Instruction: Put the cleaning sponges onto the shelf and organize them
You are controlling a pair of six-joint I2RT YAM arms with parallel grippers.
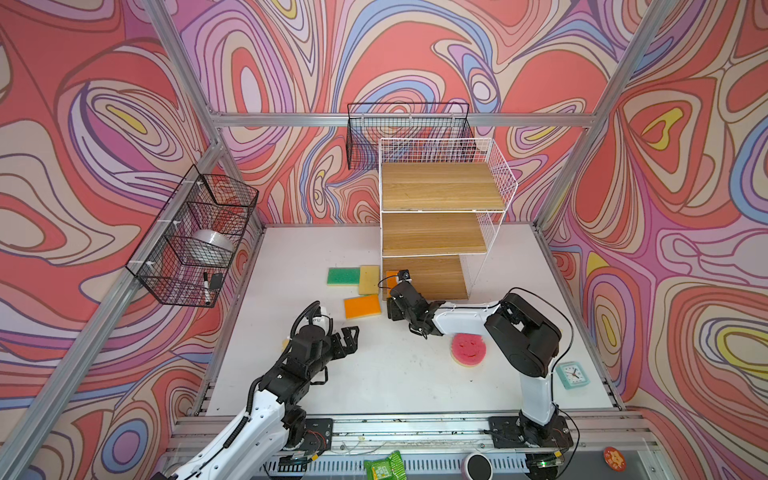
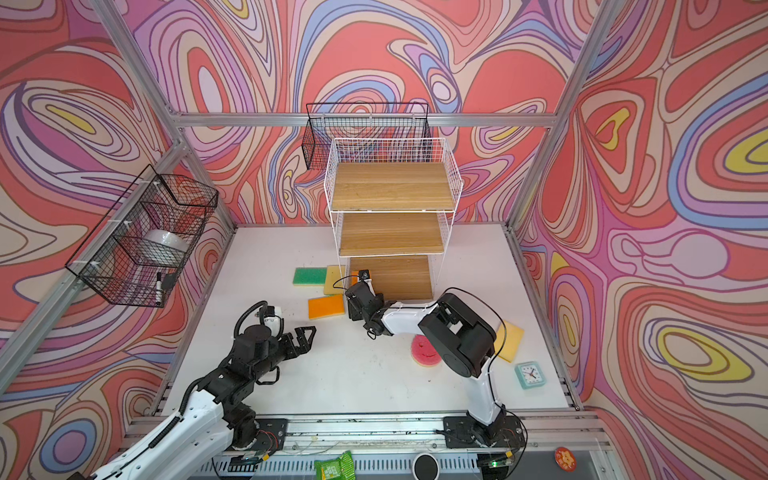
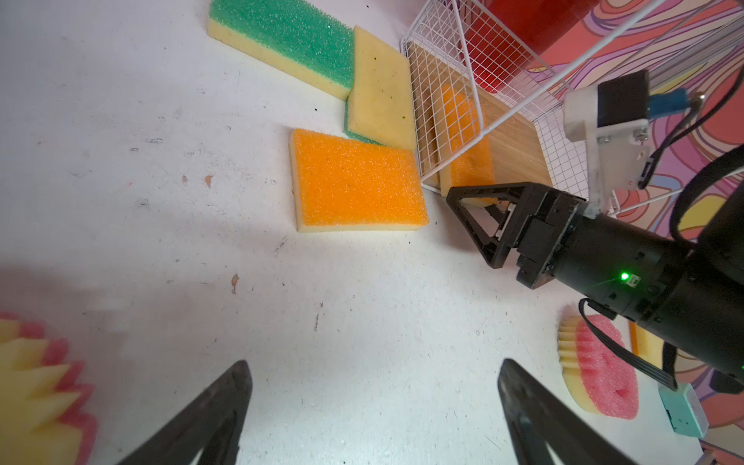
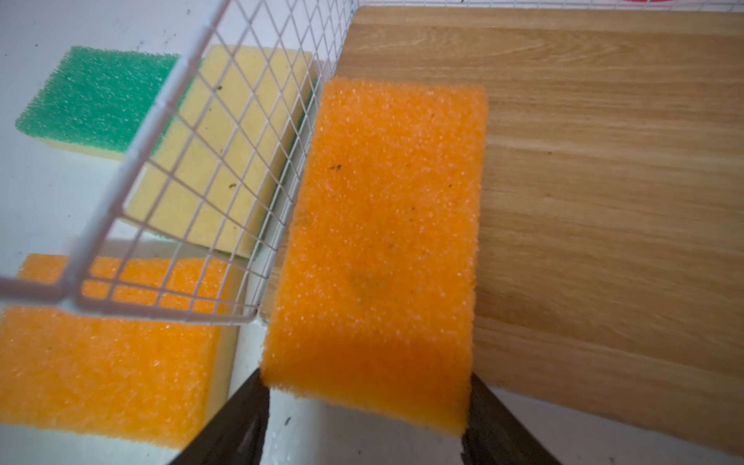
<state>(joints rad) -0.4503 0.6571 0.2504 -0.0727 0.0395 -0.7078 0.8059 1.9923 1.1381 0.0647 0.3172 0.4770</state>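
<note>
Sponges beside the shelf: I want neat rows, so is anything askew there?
Yes. The orange sponge on the table lies crooked, in front of the green and yellow-side-up sponges beside the shelf. The orange sponge in the right gripper overhangs the bottom board at its front edge.

Both top views look steeply down from high in front over the whole tabletop (image 1: 374, 386). Both wrist views sit low and close, sharing the orange sponge (image 4: 378, 241) on the shelf (image 3: 519, 141).

The shelf (image 1: 440, 187) stands open in front; wire side (image 4: 161, 105) blocks sideways entry.
</note>
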